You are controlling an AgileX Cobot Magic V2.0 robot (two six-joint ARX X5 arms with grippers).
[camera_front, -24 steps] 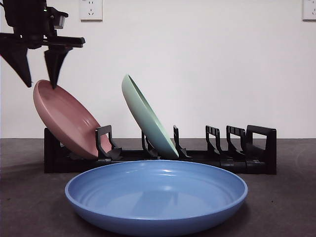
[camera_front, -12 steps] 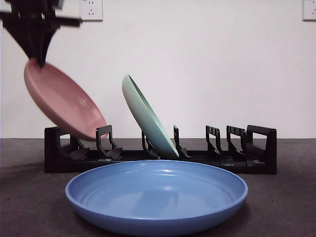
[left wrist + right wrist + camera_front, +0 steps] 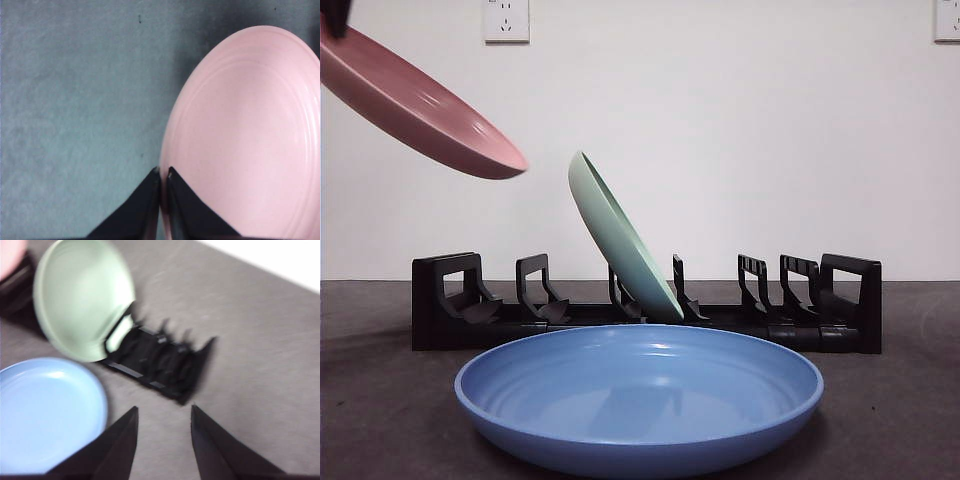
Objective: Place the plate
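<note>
My left gripper point(image 3: 162, 172) pinches the pink plate point(image 3: 415, 105) by its rim, high above the rack point(image 3: 645, 305), which holds the green plate point(image 3: 620, 240). My right gripper point(image 3: 162, 412) hangs open and empty.

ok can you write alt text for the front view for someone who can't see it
A pink plate hangs tilted in the air at upper left, above a black dish rack where a green plate leans in a slot. A large blue plate lies flat on the dark table in front, against a white wall.
</note>
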